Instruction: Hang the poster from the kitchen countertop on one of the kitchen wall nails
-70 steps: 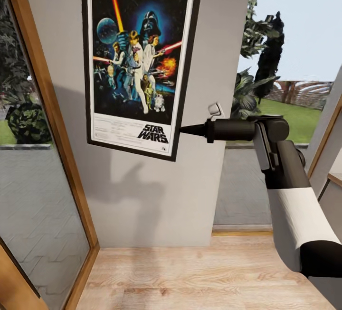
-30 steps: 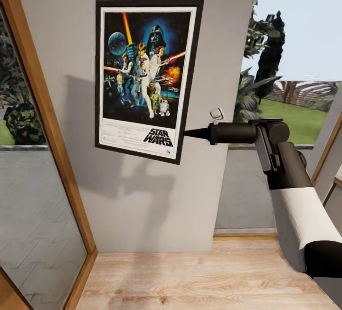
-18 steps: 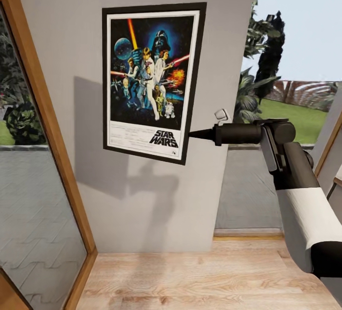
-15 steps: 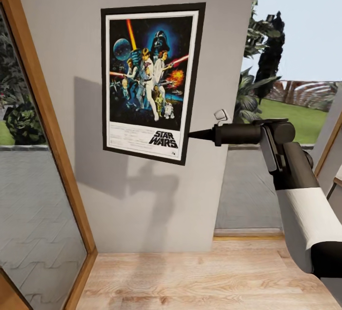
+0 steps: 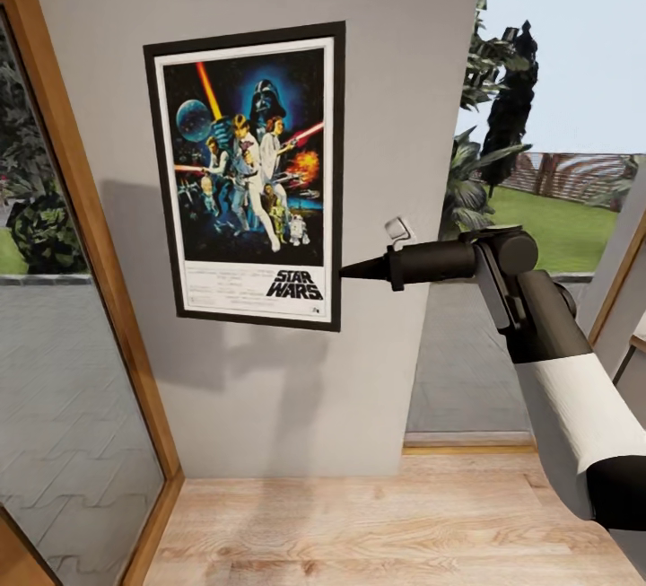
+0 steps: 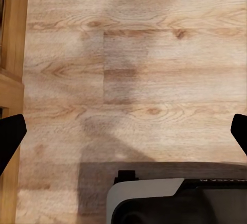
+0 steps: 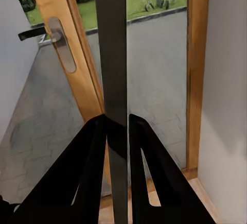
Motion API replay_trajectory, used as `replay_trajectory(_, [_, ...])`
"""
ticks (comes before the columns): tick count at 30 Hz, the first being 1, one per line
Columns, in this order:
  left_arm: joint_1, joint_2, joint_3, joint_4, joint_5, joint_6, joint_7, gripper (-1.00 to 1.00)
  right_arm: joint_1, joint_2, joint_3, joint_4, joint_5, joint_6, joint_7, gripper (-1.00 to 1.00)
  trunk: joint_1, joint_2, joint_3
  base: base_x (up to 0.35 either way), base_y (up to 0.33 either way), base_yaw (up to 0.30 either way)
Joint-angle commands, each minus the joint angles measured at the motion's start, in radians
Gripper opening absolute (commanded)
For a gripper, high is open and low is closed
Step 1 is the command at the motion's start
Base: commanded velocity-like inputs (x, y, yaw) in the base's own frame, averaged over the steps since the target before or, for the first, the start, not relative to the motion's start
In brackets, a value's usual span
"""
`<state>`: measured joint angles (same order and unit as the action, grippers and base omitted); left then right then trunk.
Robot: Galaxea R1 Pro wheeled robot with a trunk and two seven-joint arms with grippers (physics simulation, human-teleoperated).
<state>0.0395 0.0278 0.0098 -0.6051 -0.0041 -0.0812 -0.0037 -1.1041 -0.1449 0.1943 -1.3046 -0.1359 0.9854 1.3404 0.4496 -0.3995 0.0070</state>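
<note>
Floor: light wood planks [image 5: 377, 523] run from the robot's base up to the wall; the left wrist view looks straight down on the same planks [image 6: 134, 69].
Left tool: released, its two dark fingertips [image 6: 9, 139] stand far apart at the sides of the left wrist view, with nothing between them [image 6: 123, 139].
Right arm: the white-and-black forearm [image 5: 556, 389] rises from the lower right and bends toward the wall.
Right tool: clenched on the poster's right edge, low down [image 5: 345, 270]; in the right wrist view the two black fingers [image 7: 87, 172] press from both sides on the thin dark edge of the poster [image 7: 114, 54].
Poster: portrait Star Wars print [image 5: 247, 178], black frame, held nearly upright in front of and clear of the grey wall.
Wall: plain light grey panel [image 5: 269, 389] between a wood-framed glass door [image 5: 63, 299] on the left and a window [image 5: 538, 119] on the right.
Door handle: a metal lever [image 7: 56, 36] shows past the poster's edge.
Outside: paving, lawn and shrubs.
</note>
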Motion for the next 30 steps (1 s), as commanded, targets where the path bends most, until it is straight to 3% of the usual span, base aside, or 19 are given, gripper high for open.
replay_trajectory(1, [0.001,0.000,0.001,-0.001,0.000,-0.002,-0.001,1.00,0.000,-0.001,0.002,0.000,-0.007,0.010,0.001,-1.00,0.000,-0.001,0.000,0.000,0.000,0.000])
replay_trajectory(22, [0.001,0.000,0.001,-0.001,0.000,-0.002,0.000,1.00,0.000,-0.001,-0.006,-0.004,-0.013,0.010,0.034,-1.00,0.000,-0.001,0.000,0.000,0.000,0.000])
replay_trajectory(30, [0.001,0.000,0.001,-0.001,0.000,-0.002,0.000,1.00,0.000,-0.002,-0.006,-0.004,-0.012,0.009,0.034,-1.00,0.000,-0.001,0.000,0.174,0.000,0.000])
